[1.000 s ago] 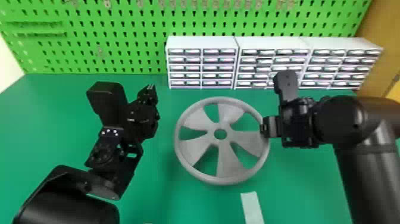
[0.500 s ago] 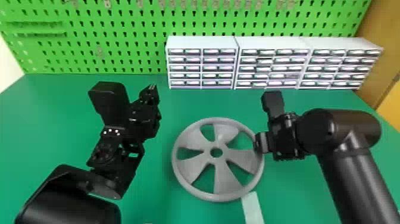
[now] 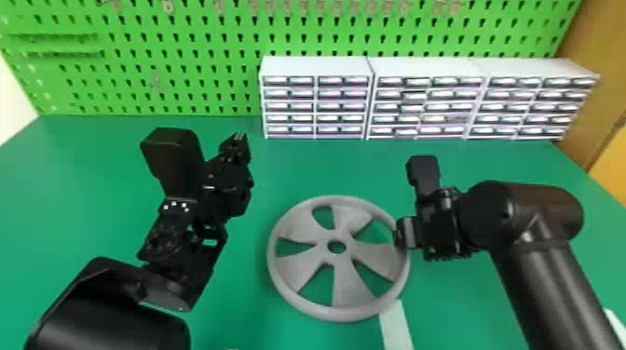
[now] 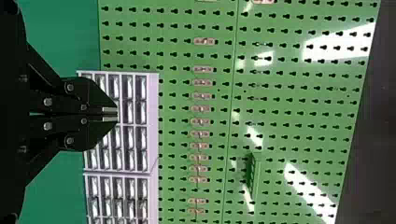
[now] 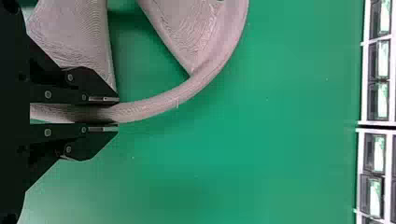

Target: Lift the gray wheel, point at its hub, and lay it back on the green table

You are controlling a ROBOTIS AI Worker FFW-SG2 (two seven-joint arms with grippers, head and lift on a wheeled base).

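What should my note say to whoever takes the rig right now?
Left tool: shut and holding nothing, left of the wheel, pointing toward the drawers, not at the hub.
Right tool: shut on the wheel's right rim.
Wheel: over the green table, its near edge by the pale strip; I can't tell whether it is fully clear of the table.
Done: rim gripped. Whether the hub was already pointed at, I can't tell.
Left: point at the hub if needed, set the wheel flat, release.
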